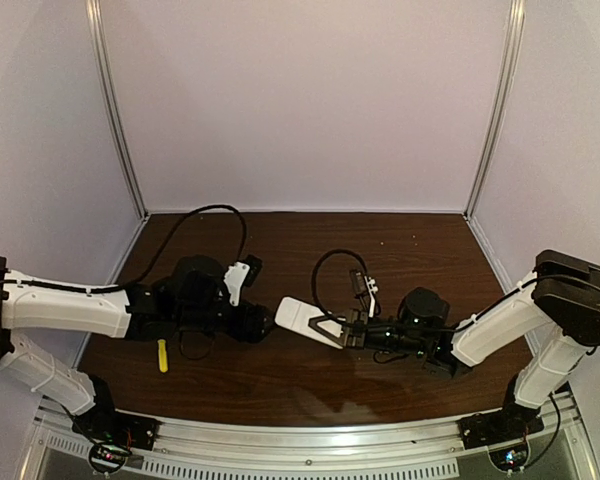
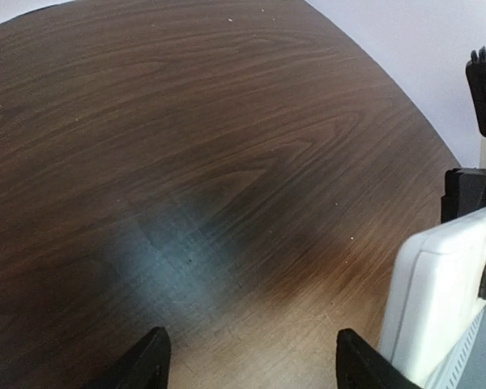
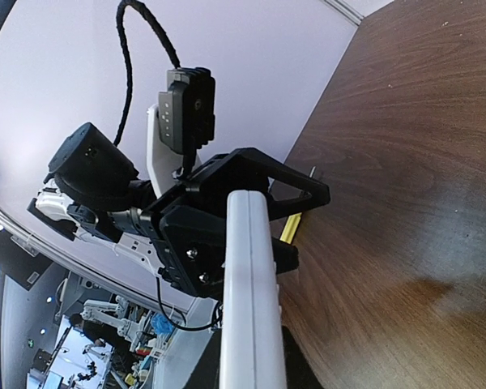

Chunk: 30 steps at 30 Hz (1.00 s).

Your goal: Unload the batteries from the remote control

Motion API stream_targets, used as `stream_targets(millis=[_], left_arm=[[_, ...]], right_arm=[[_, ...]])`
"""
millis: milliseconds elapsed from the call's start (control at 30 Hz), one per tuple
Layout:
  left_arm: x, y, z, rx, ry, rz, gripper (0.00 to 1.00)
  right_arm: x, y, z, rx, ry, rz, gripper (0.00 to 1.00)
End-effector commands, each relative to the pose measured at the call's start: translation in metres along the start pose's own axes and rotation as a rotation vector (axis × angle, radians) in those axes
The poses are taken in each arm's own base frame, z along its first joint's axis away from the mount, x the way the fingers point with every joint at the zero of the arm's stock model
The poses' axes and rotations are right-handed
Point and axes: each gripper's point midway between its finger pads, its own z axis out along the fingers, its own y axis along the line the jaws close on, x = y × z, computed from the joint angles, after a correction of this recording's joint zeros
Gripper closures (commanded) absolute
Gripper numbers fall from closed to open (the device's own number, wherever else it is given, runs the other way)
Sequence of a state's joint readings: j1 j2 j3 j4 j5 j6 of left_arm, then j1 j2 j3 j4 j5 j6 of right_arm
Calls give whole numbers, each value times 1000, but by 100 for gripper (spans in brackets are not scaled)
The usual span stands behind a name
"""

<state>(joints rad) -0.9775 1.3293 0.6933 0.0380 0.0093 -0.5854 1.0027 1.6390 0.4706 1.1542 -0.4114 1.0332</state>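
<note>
"Where's the remote control (image 1: 298,318)?"

"Pinched in my right pincer (image 1: 332,329), above the tabletop (image 1: 280,385), its free end toward my left arm."

"Your left pincer (image 2: 255,365)?"

"Spread, only tabletop showing between its fingers; the remote stands just outside one."

"Any writing?"

"I cannot tell; it shows me its edge. A yellow-handled screwdriver (image 1: 162,355) lies under my left arm."

Glossy wood-grain table (image 2: 186,162); smooth white plastic remote control (image 2: 437,300).
</note>
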Motion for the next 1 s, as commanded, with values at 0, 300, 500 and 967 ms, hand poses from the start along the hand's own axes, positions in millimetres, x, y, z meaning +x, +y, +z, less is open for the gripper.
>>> stream_targets(millis=[0, 300, 500, 967], left_arm=[[-31, -48, -2, 205, -69, 8, 28], [-33, -37, -7, 97, -73, 7, 19], [-39, -26, -17, 27, -97, 19, 20], [-37, -36, -15, 80, -71, 22, 20]], right_arm=[[-5, 4, -2, -26, -24, 15, 100], [-8, -22, -10, 110, -51, 48, 100], [-11, -22, -12, 127, -59, 45, 100], [-9, -16, 4, 71, -30, 65, 100]])
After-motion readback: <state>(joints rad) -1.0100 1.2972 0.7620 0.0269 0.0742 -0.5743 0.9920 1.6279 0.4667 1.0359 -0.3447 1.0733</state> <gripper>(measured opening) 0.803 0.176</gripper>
